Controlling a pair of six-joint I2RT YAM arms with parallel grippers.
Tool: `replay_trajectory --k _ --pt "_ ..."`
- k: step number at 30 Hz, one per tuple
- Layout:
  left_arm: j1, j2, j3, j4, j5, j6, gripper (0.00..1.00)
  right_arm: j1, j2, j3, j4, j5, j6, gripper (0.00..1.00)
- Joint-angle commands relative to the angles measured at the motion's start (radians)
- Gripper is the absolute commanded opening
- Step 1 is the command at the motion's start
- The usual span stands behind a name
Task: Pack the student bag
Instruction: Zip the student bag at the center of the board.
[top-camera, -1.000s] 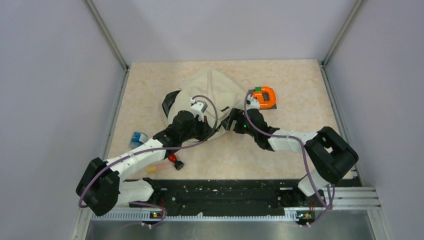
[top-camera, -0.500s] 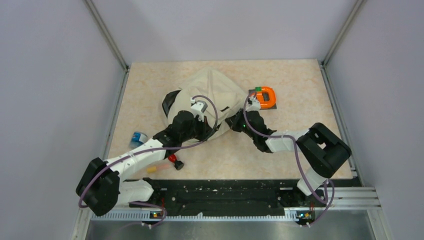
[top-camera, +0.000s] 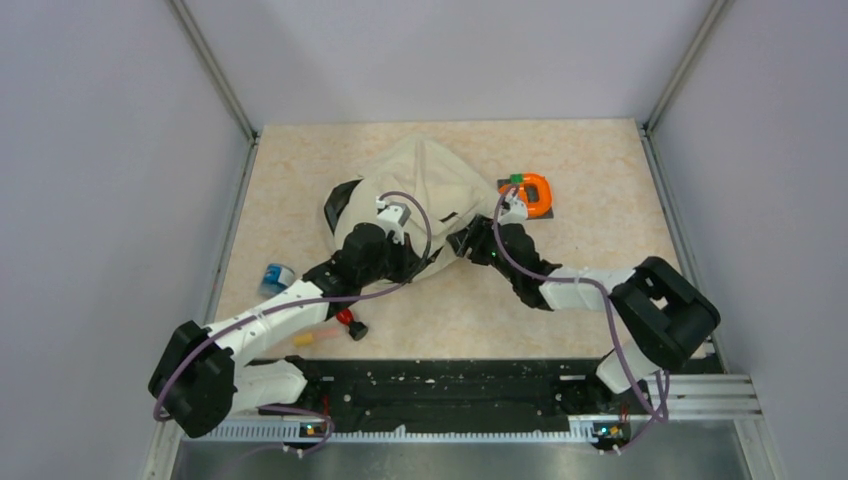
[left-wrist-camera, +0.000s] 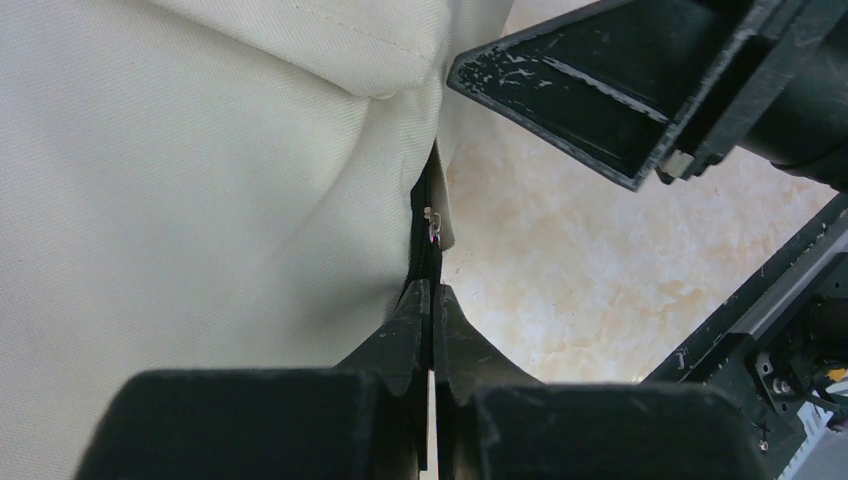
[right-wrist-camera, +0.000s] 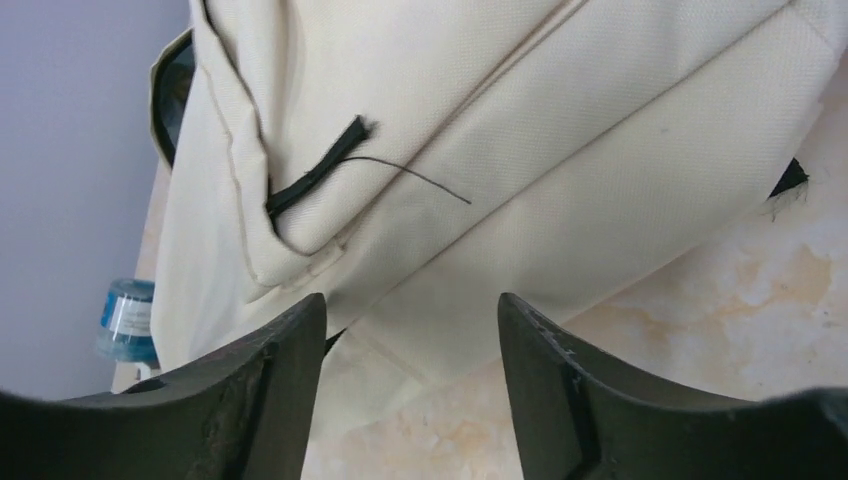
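Between my left jaws, which are pressed together, runs the black zip line (left-wrist-camera: 418, 250) at the near edge of the student bag (top-camera: 420, 180); I judge they pinch that seam. Straight ahead, just past the tips, hangs a small zip pull (left-wrist-camera: 433, 232), and the zip runs on away from me. My right jaws stand apart with nothing between them, facing the bag's cream side from the right, near but not touching. A black tab (right-wrist-camera: 318, 168) with a loose thread lies beyond them. They are the free pair, just beside the pull, so the next reach looks theirs. The bag lies in the middle of the surface (top-camera: 600, 260), its length running left to right between both arms. An orange object (top-camera: 530, 190) crowds its right edge, and a blue bottle (top-camera: 277, 274) lies well to the left. Open room for moving lies on the near side.
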Motion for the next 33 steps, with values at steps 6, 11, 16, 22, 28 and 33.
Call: replay_trajectory --k 6,11,16,22,28,33 --pt "-0.004 -0.012 -0.005 0.044 0.049 -0.015 0.00 0.056 -0.078 -0.102 0.060 0.105 0.197 0.79" --pt "-0.004 -0.020 -0.016 0.063 0.062 -0.052 0.00 0.056 -0.057 -0.215 0.250 0.123 0.298 0.84" --pt "-0.004 -0.011 -0.021 0.081 0.091 -0.065 0.00 0.056 0.013 -0.212 0.446 0.085 0.288 0.87" --pt "-0.004 -0.011 -0.019 0.086 0.095 -0.088 0.00 0.057 0.113 -0.204 0.605 0.062 0.307 0.93" --pt "-0.004 -0.018 -0.031 0.104 0.099 -0.113 0.00 0.057 0.179 -0.163 0.611 0.037 0.334 0.94" --pt "-0.004 -0.012 -0.037 0.121 0.113 -0.121 0.00 0.057 0.219 -0.117 0.617 0.018 0.337 0.90"
